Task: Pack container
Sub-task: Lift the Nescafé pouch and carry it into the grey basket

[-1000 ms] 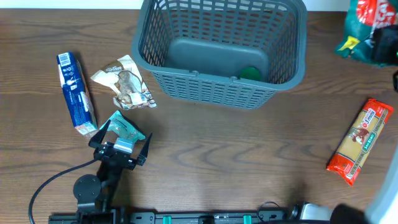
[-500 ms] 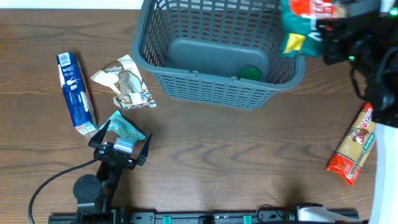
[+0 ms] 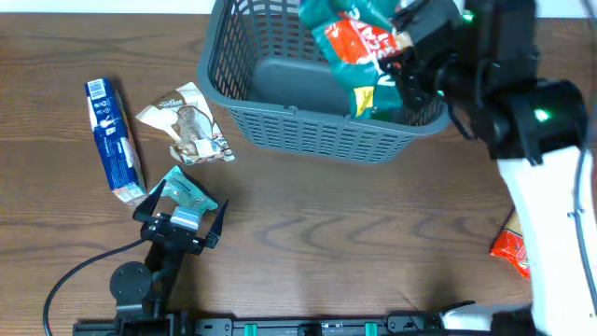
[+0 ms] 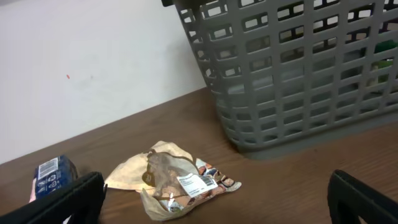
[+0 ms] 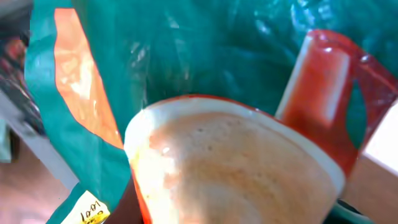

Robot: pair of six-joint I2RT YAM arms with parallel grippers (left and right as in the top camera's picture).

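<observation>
The grey lattice container (image 3: 280, 131) sits at the far edge of the table (image 3: 373, 243); the overhead view shows the right gripper (image 3: 403, 58) clamped on a green-and-red bag (image 3: 347, 39) over its right half, where the right wrist camera sees the bag's printed mug. The left gripper (image 3: 187, 209), jaws wide apart, hangs over a small teal packet (image 3: 191, 191), its wrist camera showing a crumpled beige pouch (image 4: 171, 183) near the container's wall.

table (image 3: 326, 233): brown wood | blue packet (image 3: 114, 140): flat, far left | crumpled beige packet (image 3: 189, 124): just right of it, apart | teal packet (image 3: 189, 193): nearer the front | red packet (image 3: 511, 247): right edge, mostly hidden | green-and-red bag (image 3: 350, 42): raised at the back | black cable (image 3: 70, 275): front left
</observation>
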